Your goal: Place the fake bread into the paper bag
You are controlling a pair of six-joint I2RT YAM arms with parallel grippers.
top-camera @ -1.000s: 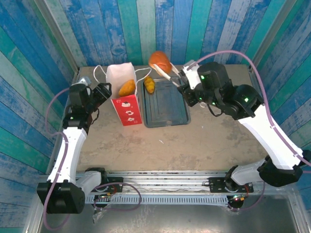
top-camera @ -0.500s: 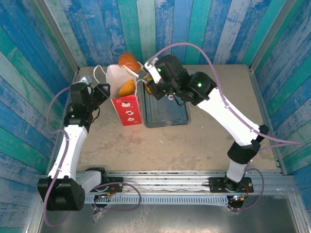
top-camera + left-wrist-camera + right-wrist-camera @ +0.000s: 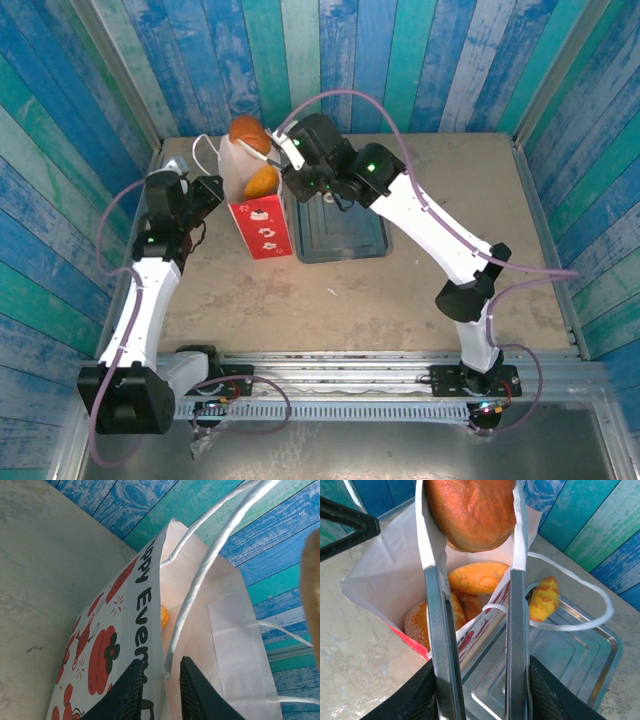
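The paper bag [image 3: 262, 222] stands upright left of the tray, white with a red lower band. My right gripper [image 3: 260, 140] hovers over its open mouth, shut on a round brown bun [image 3: 246, 132] of fake bread. In the right wrist view that bun [image 3: 469, 511] sits between the fingers [image 3: 434, 605] directly above the bag's opening [image 3: 380, 565], where several pastries [image 3: 477, 577] lie inside. A striped long roll [image 3: 543, 599] rests on the tray. My left gripper [image 3: 159, 669] straddles the paper bag's [image 3: 125, 630] left wall at the rim, closing on it, beside a cord handle [image 3: 200, 575].
The grey metal tray [image 3: 345, 228] lies right of the bag, its rim [image 3: 600, 635] close under my right fingers. Blue and teal wooden walls [image 3: 330, 50] close in the back and sides. Bare table [image 3: 330, 300] spreads in front of the bag and tray.
My right arm has swung left with the round bun, from over the tray's far end to above the bag's mouth. The left arm has held still at the bag.
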